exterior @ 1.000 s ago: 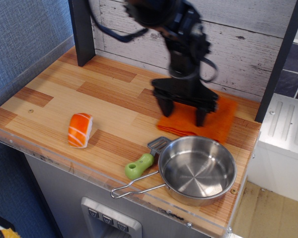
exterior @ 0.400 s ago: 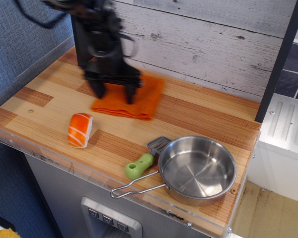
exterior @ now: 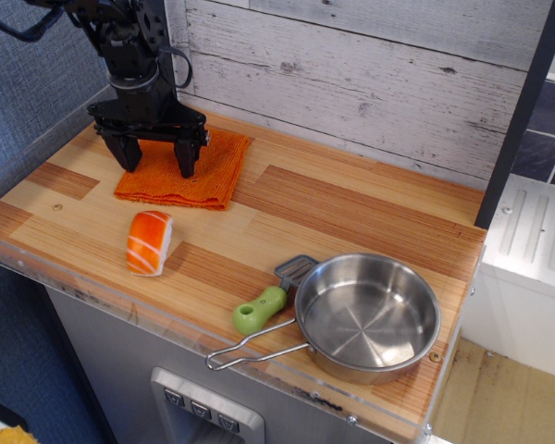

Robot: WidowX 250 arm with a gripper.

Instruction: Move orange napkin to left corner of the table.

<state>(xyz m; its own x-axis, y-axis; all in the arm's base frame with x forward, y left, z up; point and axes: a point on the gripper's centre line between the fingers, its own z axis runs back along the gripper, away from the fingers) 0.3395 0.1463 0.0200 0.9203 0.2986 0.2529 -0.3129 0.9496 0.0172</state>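
Pan (exterior: 368,317) at the front, orange napkin (exterior: 185,169) at the far left of the table (exterior: 351,217).

Closest to me, the shiny steel pan sits near the front right edge, with its thin wire handle poking out to the left. Just beside the pan lies a small tool with a green handle (exterior: 258,311), its grey end touching the pan's rim. Further left, alone on the wood, sits a little orange-and-white striped toy (exterior: 149,242). Behind the toy, close to the back left corner, the orange napkin lies flat and folded. The black gripper (exterior: 154,159) stands over the napkin with its two fingers spread wide, tips down on the cloth, one near the left edge and one near the middle. Behind it all is a white plank wall (exterior: 370,74).
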